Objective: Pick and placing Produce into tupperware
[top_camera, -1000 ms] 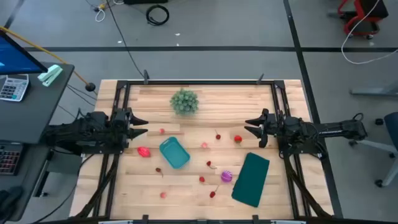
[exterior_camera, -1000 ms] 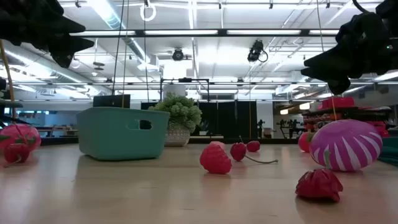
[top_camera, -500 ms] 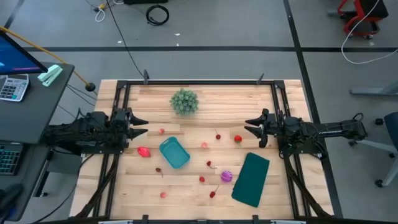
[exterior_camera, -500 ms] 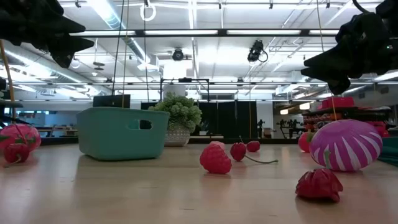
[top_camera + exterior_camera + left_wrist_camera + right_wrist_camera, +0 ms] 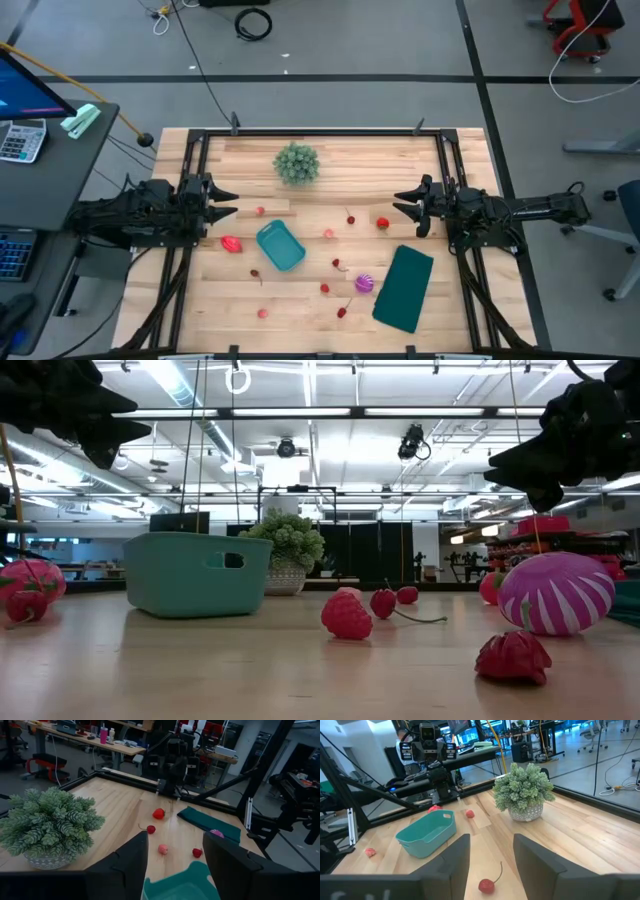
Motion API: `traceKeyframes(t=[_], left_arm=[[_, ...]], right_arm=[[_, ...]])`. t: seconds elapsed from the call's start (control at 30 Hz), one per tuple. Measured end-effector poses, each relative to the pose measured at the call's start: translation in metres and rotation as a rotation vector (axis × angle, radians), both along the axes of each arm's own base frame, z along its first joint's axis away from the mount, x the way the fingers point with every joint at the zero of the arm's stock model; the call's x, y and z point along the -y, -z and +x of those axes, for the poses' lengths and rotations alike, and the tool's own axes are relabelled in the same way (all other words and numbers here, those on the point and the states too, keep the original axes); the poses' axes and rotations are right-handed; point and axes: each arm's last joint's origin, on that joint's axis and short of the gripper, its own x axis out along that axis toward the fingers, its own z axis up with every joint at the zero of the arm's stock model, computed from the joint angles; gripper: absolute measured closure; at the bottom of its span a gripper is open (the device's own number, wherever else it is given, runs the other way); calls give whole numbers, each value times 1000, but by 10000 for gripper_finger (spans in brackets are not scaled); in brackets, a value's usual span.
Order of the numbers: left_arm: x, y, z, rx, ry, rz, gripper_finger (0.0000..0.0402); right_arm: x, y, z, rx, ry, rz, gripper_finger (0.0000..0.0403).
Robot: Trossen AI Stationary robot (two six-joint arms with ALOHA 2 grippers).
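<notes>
The teal tupperware rests on its base at the table's middle, also seen in the low view. Small red produce lies scattered on the wood around it: one piece left of the tub, a strawberry to the right, a cherry, and others nearer the front. The purple round piece lies beside the slab and shows striped in the low view. My left gripper hovers open at the table's left side, my right gripper open at the right side. Both are above the table and hold nothing.
A spiky green potted plant stands toward the far edge. A flat dark-green slab lies at the near right. A black frame rims the table. Bare wood shows between the scattered pieces and along the far right.
</notes>
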Motion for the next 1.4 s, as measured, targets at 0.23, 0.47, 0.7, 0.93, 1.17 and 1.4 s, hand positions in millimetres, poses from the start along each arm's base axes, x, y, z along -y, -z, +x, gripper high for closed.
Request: traceKeyframes(t=[0.23, 0.47, 0.7, 0.93, 1.17, 1.4], left_arm=[[0, 0, 0, -1, 0, 0, 209], [0, 0, 0, 0, 0, 0, 209], [0, 0, 0, 0, 0, 0, 203], [0, 0, 0, 0, 0, 0, 209], [0, 0, 0, -1, 0, 0, 203], [0, 0, 0, 0, 0, 0, 202]], right_arm=[[0, 0, 0, 0, 0, 0, 243], [0, 0, 0, 0, 0, 0, 243], [0, 0, 0, 0, 0, 0, 243], [0, 0, 0, 0, 0, 0, 243], [0, 0, 0, 0, 0, 0, 243], [0, 0, 0, 0, 0, 0, 243]])
